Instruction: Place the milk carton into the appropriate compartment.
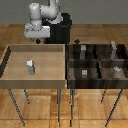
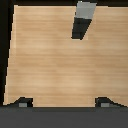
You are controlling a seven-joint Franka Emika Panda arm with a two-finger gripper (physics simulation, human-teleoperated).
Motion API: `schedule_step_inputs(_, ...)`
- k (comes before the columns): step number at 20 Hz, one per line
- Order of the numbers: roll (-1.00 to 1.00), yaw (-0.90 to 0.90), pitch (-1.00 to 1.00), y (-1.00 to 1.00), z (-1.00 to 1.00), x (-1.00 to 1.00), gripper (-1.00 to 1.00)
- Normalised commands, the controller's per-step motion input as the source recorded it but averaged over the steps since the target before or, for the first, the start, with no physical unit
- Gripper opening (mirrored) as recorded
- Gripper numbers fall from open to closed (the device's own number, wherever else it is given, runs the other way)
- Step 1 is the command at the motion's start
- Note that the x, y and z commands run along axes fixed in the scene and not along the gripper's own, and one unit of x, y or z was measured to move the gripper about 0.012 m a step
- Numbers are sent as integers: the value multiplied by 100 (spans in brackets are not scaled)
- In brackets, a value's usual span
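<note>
One carton [image 1: 30, 66] standing upright in tray [image 1: 10, 80], about 7 o'clock from gripper [image 1: 38, 42] hovering above. Fingers [image 2: 23, 102] spread apart, empty. Risk: off-centre descent tipping it; wrong cell of bin [image 1: 97, 62] chosen later.

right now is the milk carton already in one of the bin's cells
No, the milk carton stands upright alone on the floor of the light tan tray, beside the dark divided bin and outside it.

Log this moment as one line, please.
phase: approach | gripper: open, empty, above tray | milk carton: upright in tray | bin: not reached
</note>
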Motion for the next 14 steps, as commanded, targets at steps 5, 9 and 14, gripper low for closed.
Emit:
schedule_step_inputs(5, 0, 0, 0, 0, 0, 100, 100)
schedule_step_inputs(9, 0, 0, 0, 0, 0, 100, 100)
schedule_step_inputs(14, 0, 0, 0, -27, 0, 65, 100)
